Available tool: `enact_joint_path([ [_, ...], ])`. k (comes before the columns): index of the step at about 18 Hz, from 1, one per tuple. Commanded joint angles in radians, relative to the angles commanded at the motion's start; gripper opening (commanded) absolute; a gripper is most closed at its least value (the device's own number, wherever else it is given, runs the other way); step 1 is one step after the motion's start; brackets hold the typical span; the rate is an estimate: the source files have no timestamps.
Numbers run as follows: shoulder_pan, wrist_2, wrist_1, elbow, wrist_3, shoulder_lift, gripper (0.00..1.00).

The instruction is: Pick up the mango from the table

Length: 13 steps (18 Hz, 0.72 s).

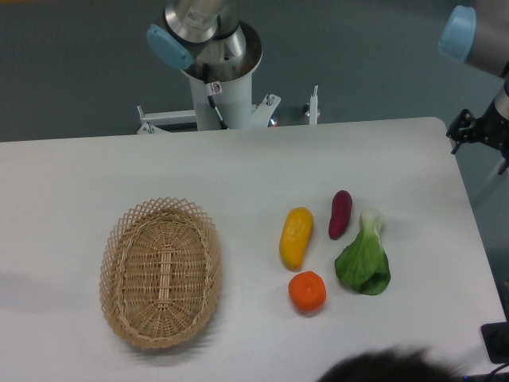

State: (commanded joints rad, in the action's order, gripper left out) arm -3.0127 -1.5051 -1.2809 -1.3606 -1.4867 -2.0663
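White table (238, 167), wicker basket (160, 272), mango (296, 237), sweet potato (340, 214), orange (307, 291), bok choy (365, 256)
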Motion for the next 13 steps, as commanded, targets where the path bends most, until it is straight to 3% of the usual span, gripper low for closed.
enact_joint_path([
  [6, 0.015, 0.019, -0.002, -0.011, 0.207, 0.008, 1.0],
  [13, 0.063, 0.042, -0.006, -0.038, 0.249, 0.026, 1.0],
])
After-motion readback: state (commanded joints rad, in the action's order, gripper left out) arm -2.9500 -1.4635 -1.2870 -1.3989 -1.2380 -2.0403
